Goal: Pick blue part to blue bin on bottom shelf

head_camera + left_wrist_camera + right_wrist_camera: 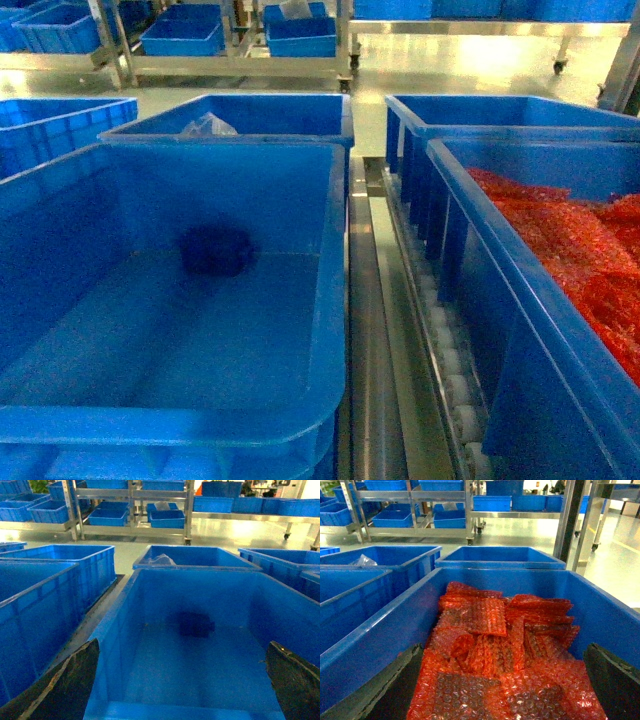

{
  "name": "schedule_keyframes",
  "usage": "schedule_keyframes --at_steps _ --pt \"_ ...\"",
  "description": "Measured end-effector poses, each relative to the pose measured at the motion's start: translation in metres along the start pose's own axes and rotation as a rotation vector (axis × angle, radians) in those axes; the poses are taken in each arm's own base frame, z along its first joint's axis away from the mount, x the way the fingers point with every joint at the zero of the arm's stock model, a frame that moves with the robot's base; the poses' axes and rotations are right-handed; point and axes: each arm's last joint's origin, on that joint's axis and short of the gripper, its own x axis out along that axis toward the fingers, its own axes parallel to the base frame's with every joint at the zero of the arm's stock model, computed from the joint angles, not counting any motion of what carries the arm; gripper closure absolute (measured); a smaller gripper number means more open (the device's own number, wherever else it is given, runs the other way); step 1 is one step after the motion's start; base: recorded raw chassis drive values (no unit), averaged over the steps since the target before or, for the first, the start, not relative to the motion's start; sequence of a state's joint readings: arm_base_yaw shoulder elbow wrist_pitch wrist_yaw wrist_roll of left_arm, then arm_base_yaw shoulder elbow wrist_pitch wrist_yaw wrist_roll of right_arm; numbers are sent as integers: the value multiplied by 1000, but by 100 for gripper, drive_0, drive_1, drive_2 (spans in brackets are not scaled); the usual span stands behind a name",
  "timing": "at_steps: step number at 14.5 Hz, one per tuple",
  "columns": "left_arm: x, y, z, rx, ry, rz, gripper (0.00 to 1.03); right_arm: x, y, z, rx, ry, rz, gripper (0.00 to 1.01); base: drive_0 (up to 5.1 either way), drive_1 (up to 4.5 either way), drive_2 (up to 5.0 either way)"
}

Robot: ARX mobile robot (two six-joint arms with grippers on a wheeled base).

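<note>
Blue part (195, 624) beyond open left claw (182, 680).

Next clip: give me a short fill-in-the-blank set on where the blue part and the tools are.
1. The blue part lies on the floor of the blue bin, near its ____ wall.
2. The neighbouring crate holds ____ bubble-wrap bags.
3. The left tool holds ____.
4. The steel rail runs ____ the two crates.

Answers: far; red; nothing; between

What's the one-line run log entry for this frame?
left gripper: open, empty, in front of blue bin | blue part: on bin floor | right gripper: open, over crate of red bubble-wrap
</note>
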State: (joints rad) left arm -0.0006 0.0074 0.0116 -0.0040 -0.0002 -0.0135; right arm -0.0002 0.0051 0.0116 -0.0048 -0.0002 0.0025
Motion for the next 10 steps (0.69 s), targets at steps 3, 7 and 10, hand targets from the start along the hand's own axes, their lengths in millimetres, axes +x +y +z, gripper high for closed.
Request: schedule_keyframes --at_steps 3,7,10 --pt "0 0 0 0 0 0 5 0 0 0 0 0 0 3 0 0 0" --pt "0 0 0 0 0 0 5 0 0 0 0 0 0 3 0 0 0" --pt "0 0 0 0 0 0 5 0 0 0 0 0 0 3 0 0 0"
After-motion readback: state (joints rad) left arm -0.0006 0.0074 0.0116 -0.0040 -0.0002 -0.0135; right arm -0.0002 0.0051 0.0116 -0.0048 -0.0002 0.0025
